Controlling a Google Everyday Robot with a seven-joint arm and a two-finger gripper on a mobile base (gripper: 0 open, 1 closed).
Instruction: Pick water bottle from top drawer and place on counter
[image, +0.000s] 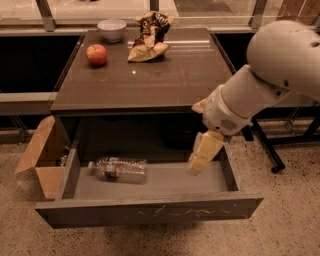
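Observation:
The water bottle (119, 169) lies on its side in the left part of the open top drawer (150, 212), cap pointing left. The drawer is pulled far out from under the counter (165, 80). My gripper (196, 167) hangs from the white arm over the right part of the drawer, well to the right of the bottle and not touching it. It holds nothing that I can see.
On the counter stand a red apple (96, 54), a white bowl (111, 29) and a crumpled snack bag (150, 35) at the back. A brown cardboard box (42, 160) stands open on the floor left of the drawer. A black chair base (272, 150) is at the right.

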